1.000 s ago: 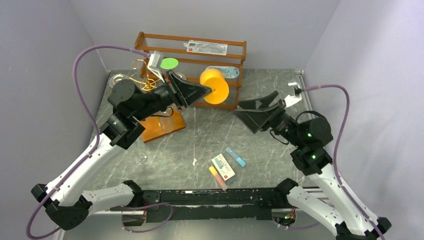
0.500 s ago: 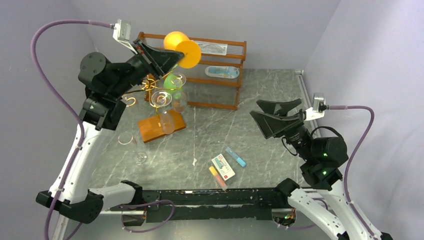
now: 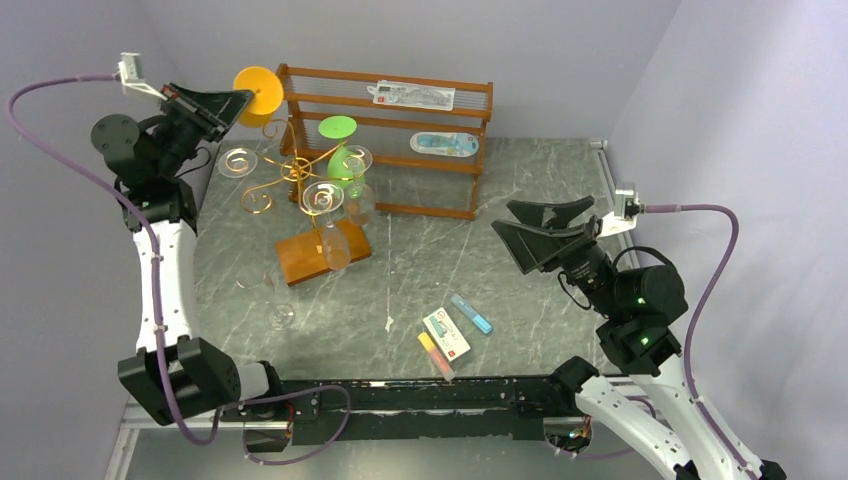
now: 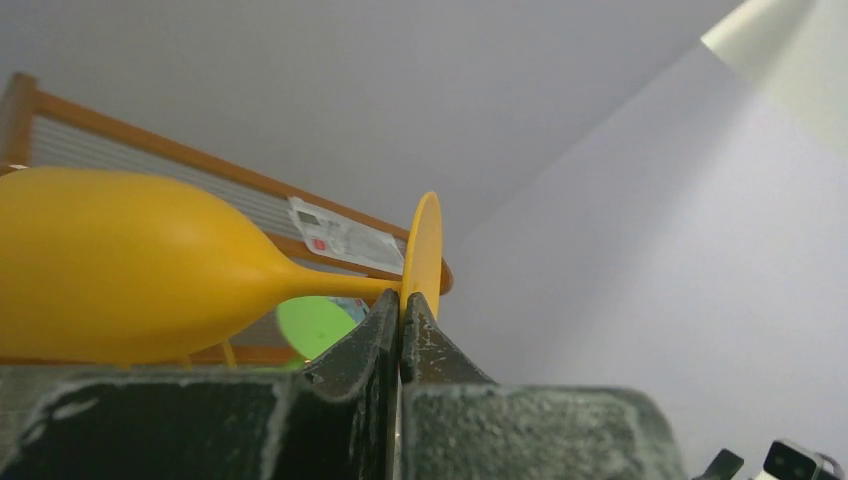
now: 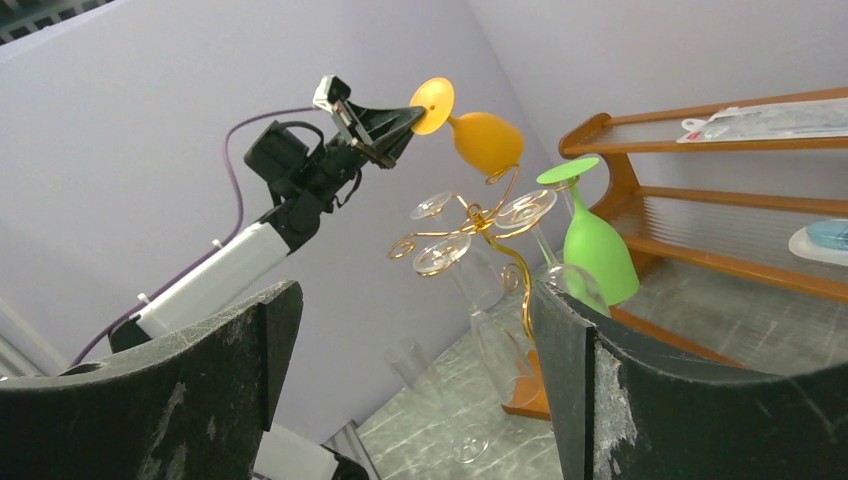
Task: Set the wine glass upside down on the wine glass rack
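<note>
The left claw (image 3: 240, 97) pinches the orange wine glass (image 3: 258, 95) by its foot, bowl tilted just above the wine glass rack (image 3: 291, 170) (not hung yet). The right claw (image 3: 503, 218) is spread and empty. Hooking it on an arm is what's left.

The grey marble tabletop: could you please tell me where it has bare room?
Bare: the middle, between the gold wire rack, the brown two-tier wooden shelf and the small flat packets; also the right rear corner. Crowded: the left, around rack and clear glasses.
</note>
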Controlling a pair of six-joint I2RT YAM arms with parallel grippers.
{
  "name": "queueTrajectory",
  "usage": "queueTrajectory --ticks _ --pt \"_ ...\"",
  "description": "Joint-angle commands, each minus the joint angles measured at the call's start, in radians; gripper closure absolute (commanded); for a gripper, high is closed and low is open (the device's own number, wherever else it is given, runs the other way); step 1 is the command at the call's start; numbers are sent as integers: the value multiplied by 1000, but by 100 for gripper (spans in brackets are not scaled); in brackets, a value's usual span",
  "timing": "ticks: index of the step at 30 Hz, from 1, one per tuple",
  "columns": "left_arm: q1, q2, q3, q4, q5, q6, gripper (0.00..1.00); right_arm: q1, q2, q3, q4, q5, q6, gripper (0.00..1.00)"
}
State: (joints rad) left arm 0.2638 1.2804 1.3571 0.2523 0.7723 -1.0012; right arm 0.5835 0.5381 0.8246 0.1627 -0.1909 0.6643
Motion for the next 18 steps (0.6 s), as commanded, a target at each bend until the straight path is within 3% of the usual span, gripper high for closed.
queueTrajectory --ticks 1,6,18 --pt "101 -8 -65 249 115 -193 95 -4 -3 1 0 -9 -18 13" --pt "153 -2 -87 168 88 -139 95 -3 1 5 -8 -10 -25 13" --pt "155 33 -55 -132 18 -44 95 -4 3 -5 -11 -2 -21 13"
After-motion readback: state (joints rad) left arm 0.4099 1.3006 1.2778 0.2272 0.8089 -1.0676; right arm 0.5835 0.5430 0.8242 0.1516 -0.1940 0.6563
